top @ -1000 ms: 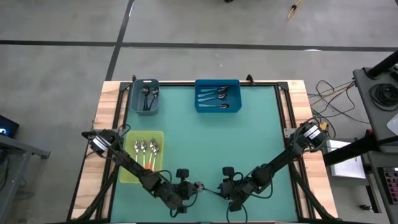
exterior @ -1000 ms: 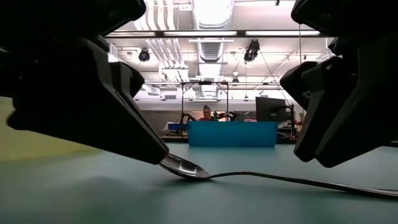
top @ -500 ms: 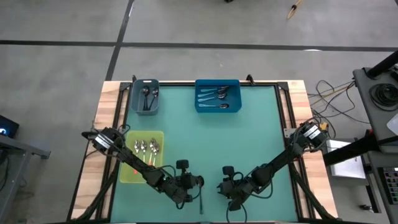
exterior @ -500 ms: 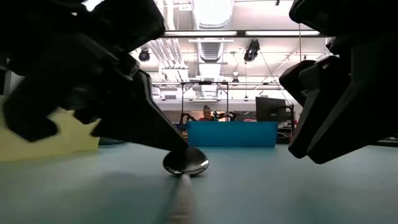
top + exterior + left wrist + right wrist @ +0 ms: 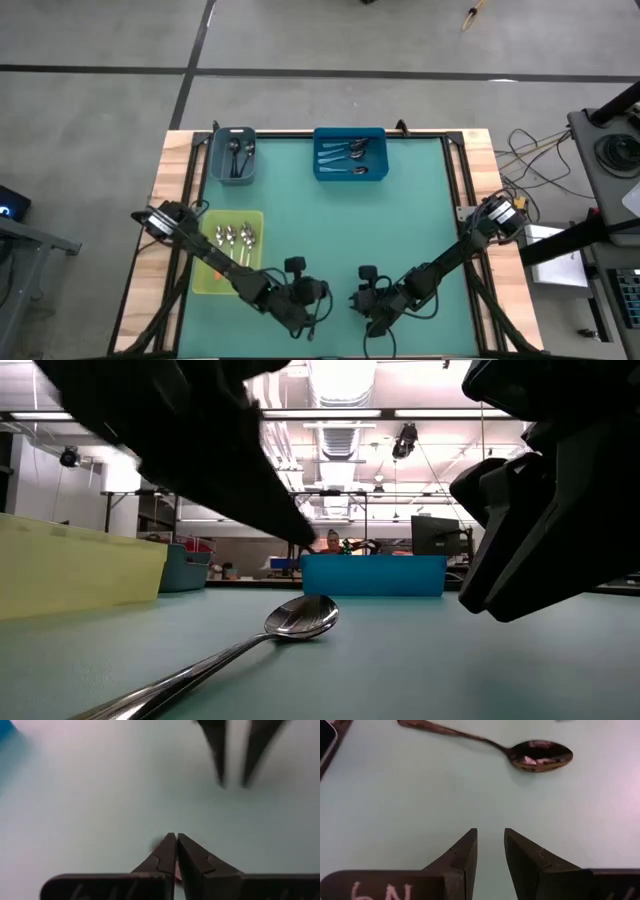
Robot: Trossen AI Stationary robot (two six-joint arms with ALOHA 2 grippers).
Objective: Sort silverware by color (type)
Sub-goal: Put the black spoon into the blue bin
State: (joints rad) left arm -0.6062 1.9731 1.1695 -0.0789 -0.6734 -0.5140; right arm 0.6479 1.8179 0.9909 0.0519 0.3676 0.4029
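One all-metal spoon (image 5: 290, 622) lies flat on the green mat near the table's near edge, with its bowl (image 5: 542, 756) toward the far side and its handle (image 5: 160, 688) running near-left. My left gripper (image 5: 320, 294) is shut and hangs just above the bowl, clear of it (image 5: 300, 535). My right gripper (image 5: 490, 837) stands slightly open to the right of the spoon, with nothing between its fingers. The sorted silverware lies in three containers at the back and left.
A yellow tray (image 5: 250, 216) at the near left holds orange-handled spoons. At the far edge, a grey bin (image 5: 217, 160) holds dark spoons and a blue bin (image 5: 350, 133) holds light-handled ones. Bare green mat (image 5: 330, 230) lies between them.
My left gripper, shut with its tip on the spoon's bowl, has swung the spoon about: the handle pointed toward the table's right and now points toward the near-left. The gripper has then risen off the bowl and tipped up. The spoon has stayed flat on the mat.
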